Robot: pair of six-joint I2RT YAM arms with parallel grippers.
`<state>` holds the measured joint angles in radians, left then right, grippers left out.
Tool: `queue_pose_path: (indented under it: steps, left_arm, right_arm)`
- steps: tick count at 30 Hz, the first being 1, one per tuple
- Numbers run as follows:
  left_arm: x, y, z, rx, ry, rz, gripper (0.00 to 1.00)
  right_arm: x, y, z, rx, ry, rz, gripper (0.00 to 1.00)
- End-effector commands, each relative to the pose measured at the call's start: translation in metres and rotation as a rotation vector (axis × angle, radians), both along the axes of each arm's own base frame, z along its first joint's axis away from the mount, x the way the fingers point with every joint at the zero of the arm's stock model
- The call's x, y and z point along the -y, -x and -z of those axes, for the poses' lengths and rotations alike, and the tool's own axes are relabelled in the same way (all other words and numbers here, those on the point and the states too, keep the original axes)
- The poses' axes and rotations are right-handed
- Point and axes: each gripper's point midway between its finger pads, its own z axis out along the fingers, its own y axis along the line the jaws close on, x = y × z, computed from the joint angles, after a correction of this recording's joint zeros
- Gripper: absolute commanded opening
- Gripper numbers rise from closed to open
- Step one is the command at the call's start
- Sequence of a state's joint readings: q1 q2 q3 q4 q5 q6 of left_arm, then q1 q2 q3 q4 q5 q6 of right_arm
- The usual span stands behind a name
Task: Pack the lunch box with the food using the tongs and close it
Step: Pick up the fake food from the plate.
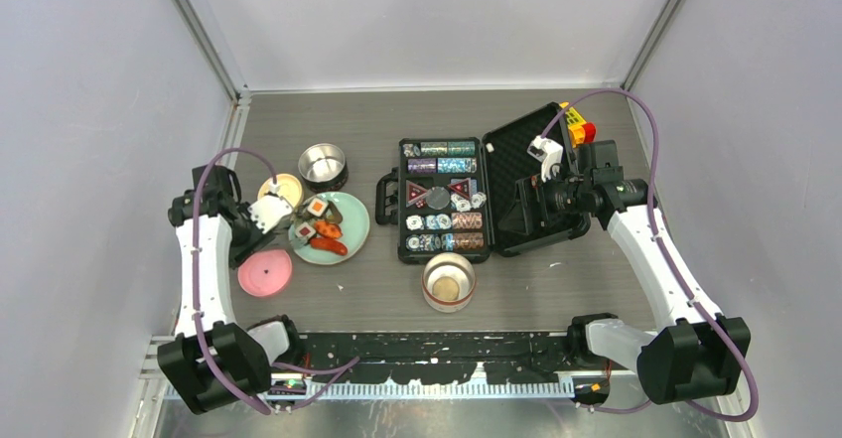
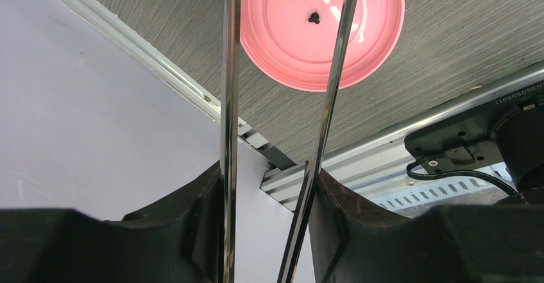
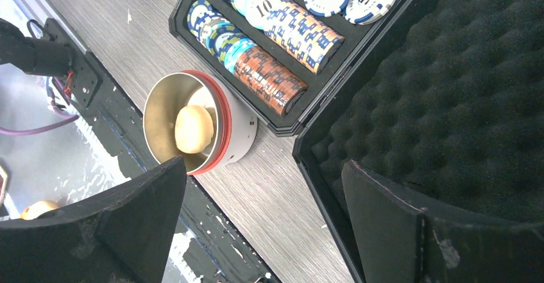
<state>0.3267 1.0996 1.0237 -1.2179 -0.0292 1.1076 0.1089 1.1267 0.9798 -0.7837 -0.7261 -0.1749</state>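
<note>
Steel tongs (image 2: pixel 228 103), gripped by the left pincer (image 2: pixel 266 193), stretch over the pink lid (image 2: pixel 289 39), the food (image 1: pixel 323 229) just right of that pincer in the top view; the right pincer (image 3: pixel 263 164) gapes empty.

Ahead of me: black rectangular hinged case (image 1: pixel 437 255) open mid-table, striped poker chips (image 1: pixel 455 221) in rows, egg-crate foam lid (image 3: pixel 462 90) lying to right. Mint-green round plate (image 1: pixel 354 221) left of case. Grey wood-grain tabletop (image 1: pixel 596 279) beneath.

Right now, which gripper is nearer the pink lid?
Left. The left gripper, holding the tongs, hovers just beyond the pink lid, beside the plate. The right gripper is open, far to the right over the open poker chip case.
</note>
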Motion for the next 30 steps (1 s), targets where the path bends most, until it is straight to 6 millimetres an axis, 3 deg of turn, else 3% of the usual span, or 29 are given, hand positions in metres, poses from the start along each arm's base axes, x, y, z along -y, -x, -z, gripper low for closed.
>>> queue_pose_path:
  steps: [1,18,30]
  left_arm:
    - [0.003,-0.009,0.002,0.022,-0.008,0.022,0.46]
    - [-0.005,-0.037,-0.001,0.078,-0.073,-0.041,0.43]
    - [0.014,-0.040,0.012,0.032,-0.061,0.012,0.45]
  right_arm:
    - [-0.002,-0.005,-0.009,0.039,-0.011,-0.015,0.95]
    - [-0.001,-0.006,-0.006,0.037,-0.005,-0.019,0.95]
    - [-0.001,-0.006,-0.006,0.035,-0.006,-0.018,0.95]
